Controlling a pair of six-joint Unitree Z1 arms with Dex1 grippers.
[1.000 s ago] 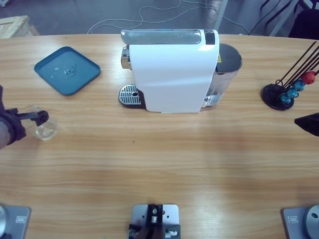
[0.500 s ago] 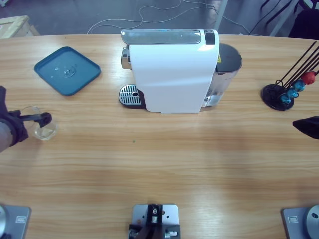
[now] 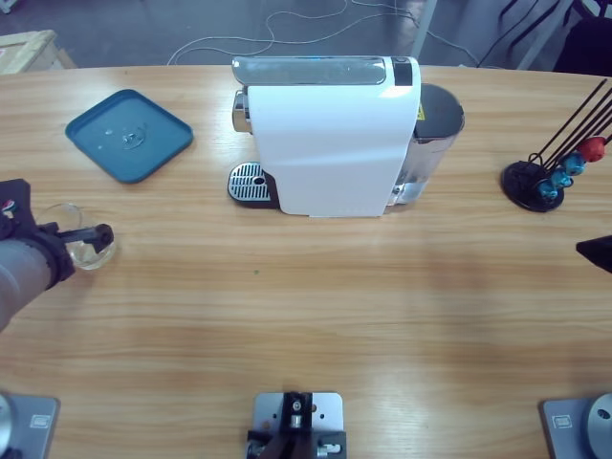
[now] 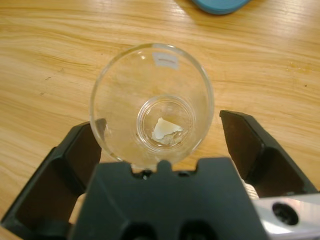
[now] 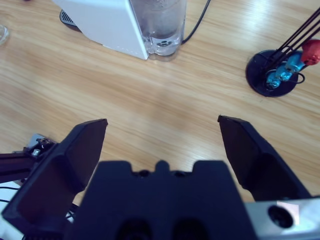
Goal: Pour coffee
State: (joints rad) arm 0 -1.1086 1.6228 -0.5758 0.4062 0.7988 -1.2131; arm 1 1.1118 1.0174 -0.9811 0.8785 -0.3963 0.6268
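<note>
A small clear glass tumbler [image 3: 88,249] stands upright near the table's left edge. In the left wrist view a small white scrap lies on the tumbler's clear base, and no coffee is in view anywhere. My left gripper [image 3: 93,243] comes in from the left edge and stands open around the tumbler, one jaw on each side. From the wrist, the left gripper [image 4: 162,129] has its left jaw close to the glass wall and its right jaw apart from it. My right gripper [image 3: 598,251] is open and empty at the table's right edge; the right gripper [image 5: 162,124] hangs over bare wood.
A white coffee machine [image 3: 330,134] stands at the back middle, with a round metal drip grate [image 3: 248,182] at its left front and a water tank [image 3: 435,124] at its right. A blue tray [image 3: 129,134] lies back left. A black capsule stand [image 3: 547,182] holds red and blue capsules.
My left gripper has slid to the right, further around the tumbler. My right gripper has drawn back toward the right edge.
</note>
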